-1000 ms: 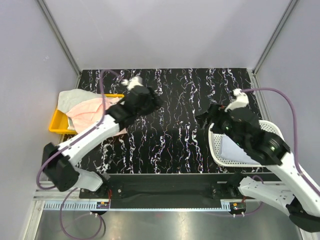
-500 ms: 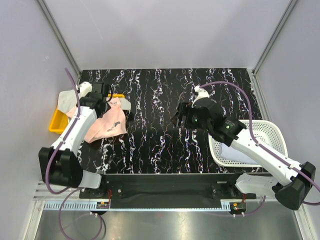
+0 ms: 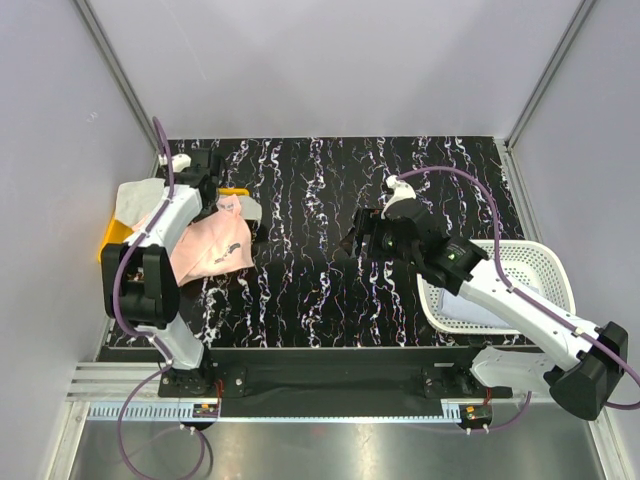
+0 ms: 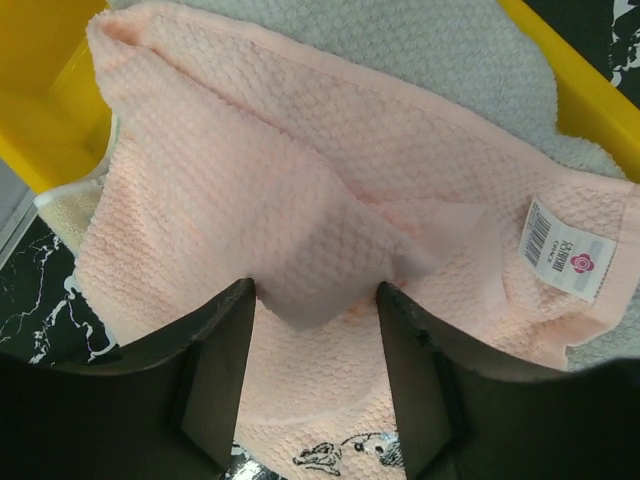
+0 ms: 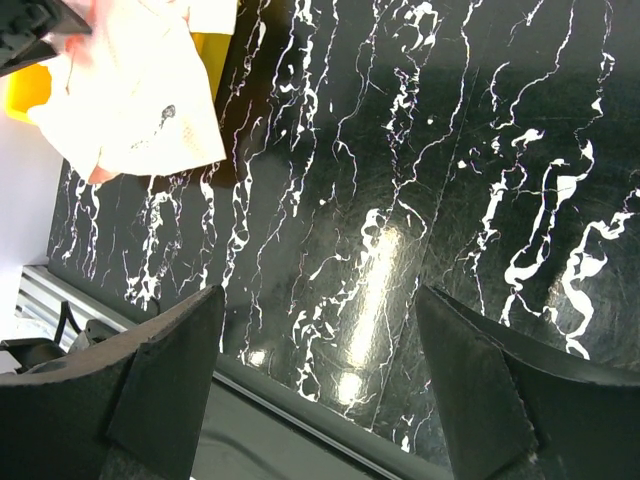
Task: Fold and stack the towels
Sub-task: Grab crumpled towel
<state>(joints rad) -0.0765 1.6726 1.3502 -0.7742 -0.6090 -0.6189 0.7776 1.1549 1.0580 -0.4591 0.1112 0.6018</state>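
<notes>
black marble-look bench [image 3: 330, 200], pale pink waffle-weave towel [image 4: 250, 170] spilling off the yellow plastic tray [image 4: 30, 60], right under the left tool [image 4: 315, 295]. its jaws sit half-wide either side of a raised fold. i'd close deep on that ridge before lifting. right tool [image 5: 320, 300] wide, empty.

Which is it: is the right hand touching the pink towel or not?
Apart. The top view shows the right hand open, with a stretch of dark table lying between it and the pink towel.

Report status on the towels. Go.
Left gripper open, over pink towel. Right gripper open, empty, over table. Towel crumpled, half out of yellow tray. Nothing blocking.
</notes>
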